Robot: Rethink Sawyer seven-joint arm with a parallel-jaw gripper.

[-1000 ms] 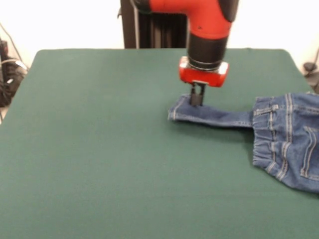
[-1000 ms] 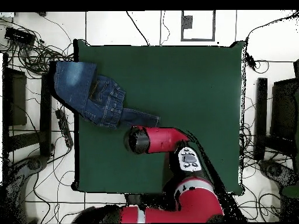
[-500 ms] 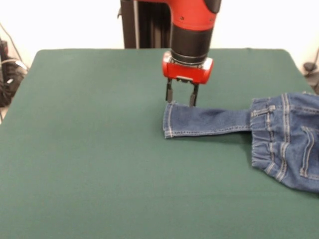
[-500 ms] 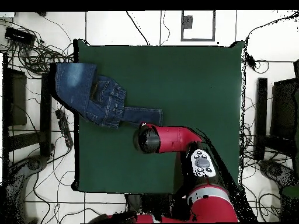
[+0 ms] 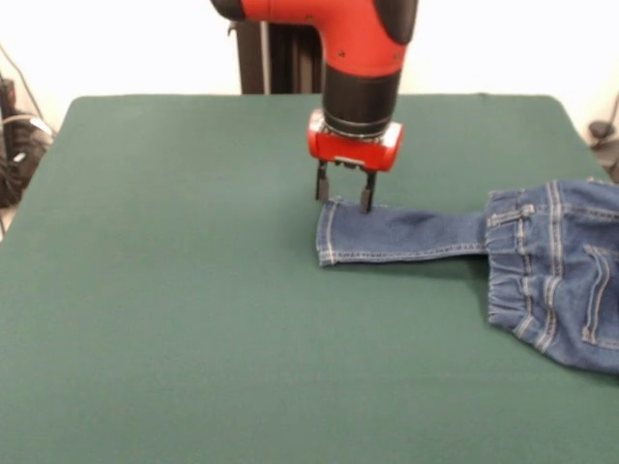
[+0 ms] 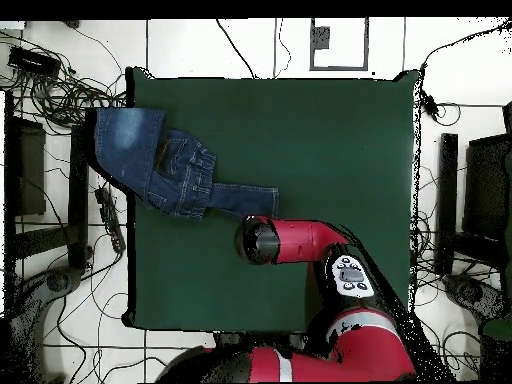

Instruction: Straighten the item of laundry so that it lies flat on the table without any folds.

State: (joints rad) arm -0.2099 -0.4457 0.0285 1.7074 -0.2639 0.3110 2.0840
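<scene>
A pair of blue denim jeans, the item of laundry [image 5: 551,271] [image 6: 165,165], lies at the right side of the green table [image 5: 193,319] [image 6: 330,140] in the front view. One narrow leg [image 5: 397,235] [image 6: 245,198] stretches out flat toward the table's middle. The waistband and upper part lie on the table. In the overhead view the other leg [image 6: 125,140] hangs off the table's left edge. My gripper [image 5: 341,190] is open and empty, just above and behind the hem of the flat leg. The arm's wrist [image 6: 258,241] hides it from above.
Cables and equipment [image 6: 60,80] lie on the floor around the table. The table's edge [image 6: 130,200] runs under the jeans.
One second ago my gripper was shut on the leg's hem. It has let go and opened, the leg now lies flat, and the gripper has shifted slightly left in the front view.
</scene>
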